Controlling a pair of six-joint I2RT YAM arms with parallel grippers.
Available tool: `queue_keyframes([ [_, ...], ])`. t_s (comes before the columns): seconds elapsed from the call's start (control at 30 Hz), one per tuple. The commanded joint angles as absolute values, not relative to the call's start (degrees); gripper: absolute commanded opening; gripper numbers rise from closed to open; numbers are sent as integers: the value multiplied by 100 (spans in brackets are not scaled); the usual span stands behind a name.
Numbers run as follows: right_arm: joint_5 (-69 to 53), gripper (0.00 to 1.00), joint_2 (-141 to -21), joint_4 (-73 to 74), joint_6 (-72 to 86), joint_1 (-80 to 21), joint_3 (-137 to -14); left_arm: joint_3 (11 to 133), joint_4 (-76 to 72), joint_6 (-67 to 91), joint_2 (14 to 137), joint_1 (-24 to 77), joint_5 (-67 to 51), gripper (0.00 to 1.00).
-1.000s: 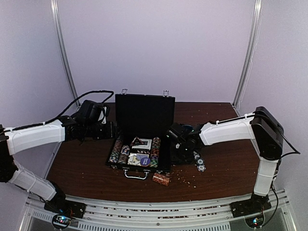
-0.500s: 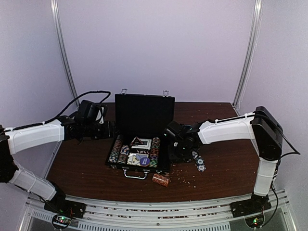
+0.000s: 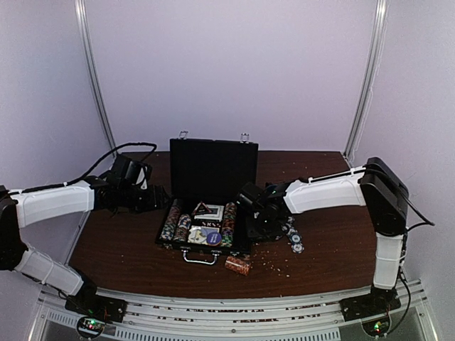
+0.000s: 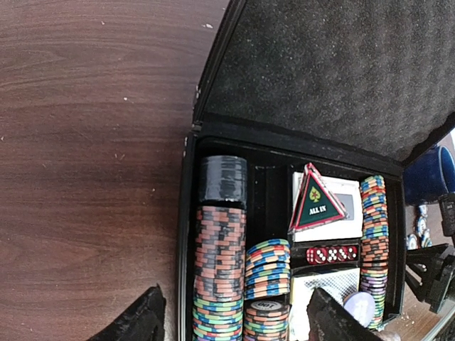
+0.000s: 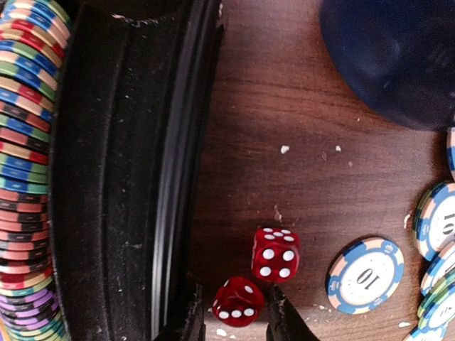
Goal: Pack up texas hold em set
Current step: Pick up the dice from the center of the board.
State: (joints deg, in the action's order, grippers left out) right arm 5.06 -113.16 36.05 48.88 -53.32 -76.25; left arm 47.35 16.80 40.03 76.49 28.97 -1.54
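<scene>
The black briefcase (image 3: pixel 212 169) stands open, its lid upright. Its tray holds rows of striped chips (image 4: pixel 219 263), card decks (image 4: pixel 340 226), a row of red dice (image 4: pixel 331 253) and an "ALL IN" triangle (image 4: pixel 314 201). My left gripper (image 4: pixel 234 323) is open and empty, its jaws wide over the left chip rows; it is by the case's left side (image 3: pixel 153 197). My right gripper (image 5: pixel 237 320) is low beside the case's right wall (image 5: pixel 170 177), shut on a tilted red die (image 5: pixel 238 302). A second die (image 5: pixel 275 253) lies just beyond it.
The dark blue cup (image 5: pixel 391 57) stands just past the dice. Loose blue-edged chips (image 5: pixel 365 275) lie to the right, also seen from above (image 3: pixel 293 240). A short roll of chips (image 3: pixel 238 264) lies to the right of the case's handle (image 3: pixel 201 257). Crumbs dot the wooden table (image 3: pixel 320 263).
My right gripper has moved left and down to the table beside the case's right wall. My left gripper has dropped slightly lower beside the case.
</scene>
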Motion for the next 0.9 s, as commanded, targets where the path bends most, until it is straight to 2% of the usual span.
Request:
queue_keyframes([
  [0.0, 655, 29, -11392, 3563, 5032, -5362, -7808, 4678, 1564, 3981, 7516, 2800, -257, 71],
  [0.3, 670, 25, -11512, 3620, 5070, -5361, -7983, 4577, 1608, 3836, 7547, 2682, -448, 71],
  [0.87, 969, 1, -11106, 3901, 5344, -5388, -7955, 4047, 1531, 3344, 7464, 2144, -1544, 75],
])
